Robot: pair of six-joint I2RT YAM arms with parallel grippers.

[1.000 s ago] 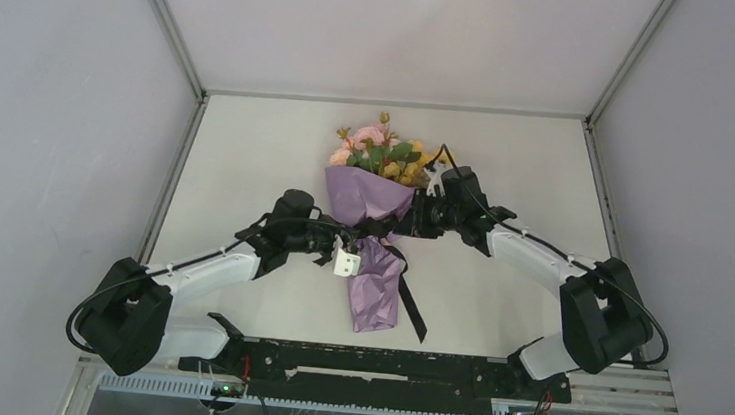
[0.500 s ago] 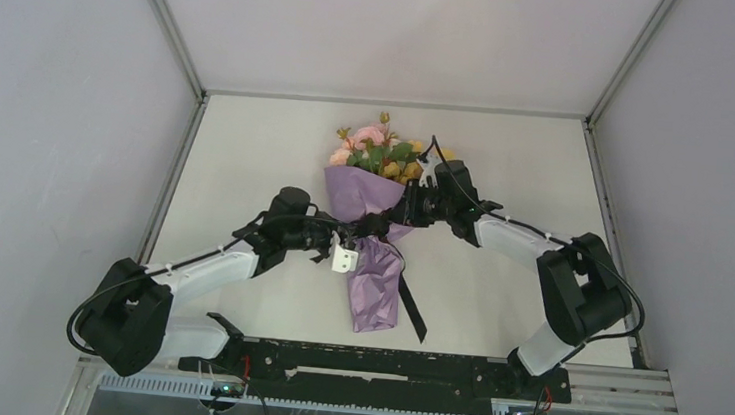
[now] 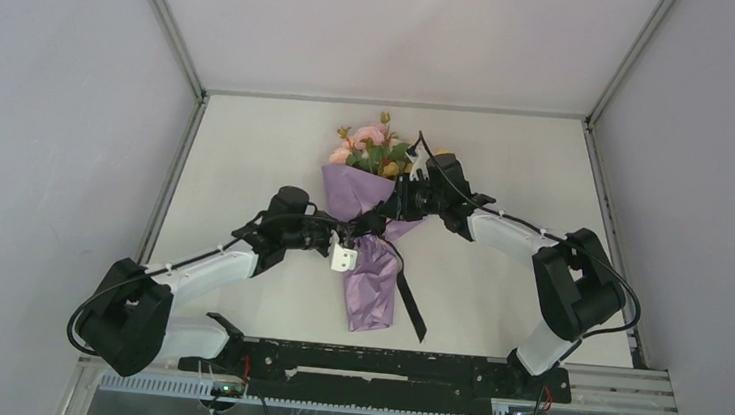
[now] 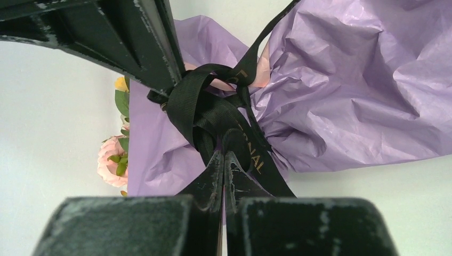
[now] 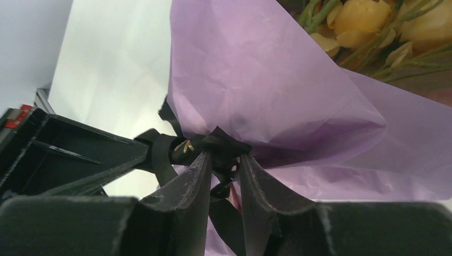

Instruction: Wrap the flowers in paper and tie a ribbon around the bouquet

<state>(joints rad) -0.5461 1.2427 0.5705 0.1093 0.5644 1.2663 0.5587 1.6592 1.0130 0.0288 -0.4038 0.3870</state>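
The bouquet lies mid-table: pink and yellow flowers stick out of a cone of purple paper. The black ribbon is wound and knotted around the paper's neck, and one tail trails toward the near edge. My left gripper reaches in from the left, shut on a ribbon strand at the knot. My right gripper comes from the right with its jaws partly apart. The ribbon knot sits at its fingertips, and a loose strand hangs in the gap.
The white table is bounded by grey walls and metal posts at the back and sides. A black rail runs along the near edge between the arm bases. The left wrist's white camera block hangs beside the bouquet's neck.
My right arm has swung left and closer to the bouquet's neck, and its jaws have widened a little. The bouquet has stayed in about the same place. The left arm has barely moved.
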